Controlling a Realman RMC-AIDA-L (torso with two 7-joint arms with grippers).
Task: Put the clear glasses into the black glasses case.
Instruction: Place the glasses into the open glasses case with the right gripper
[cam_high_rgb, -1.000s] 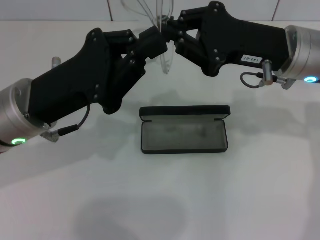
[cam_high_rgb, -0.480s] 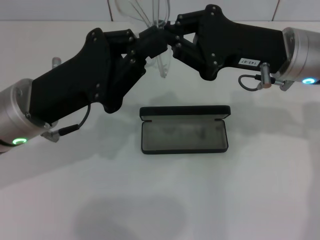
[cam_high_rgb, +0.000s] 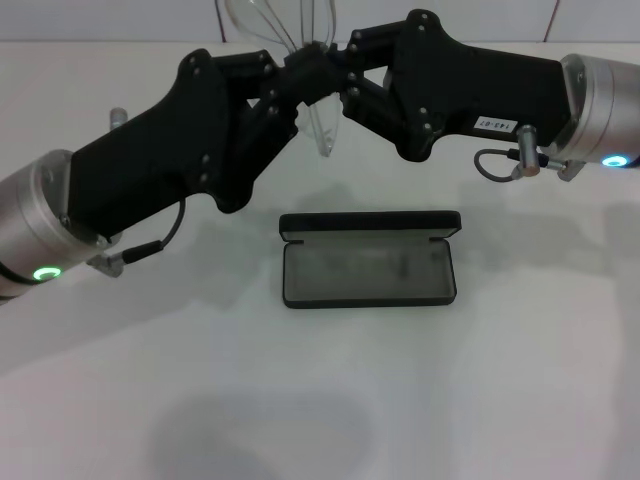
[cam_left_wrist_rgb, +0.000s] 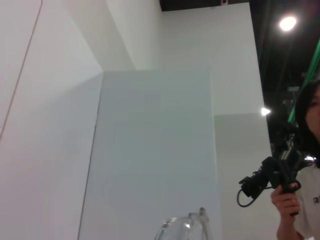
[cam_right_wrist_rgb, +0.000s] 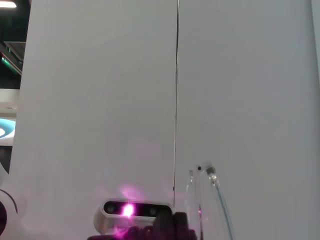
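The clear glasses are held in the air above the far side of the white table, lens up at the top edge, one thin arm hanging down. My left gripper and right gripper meet tip to tip at the glasses, and both look shut on them. The black glasses case lies open on the table below and nearer to me, grey lining up, lid folded back. A bit of the clear glasses shows in the left wrist view, and a clear arm in the right wrist view.
White walls rise behind the table. A person holding a camera rig stands off to one side in the left wrist view. A sensor bar with a purple light shows in the right wrist view.
The glasses have shifted slightly left. My left arm has moved a little and my right gripper has edged left with them. The case has not moved.
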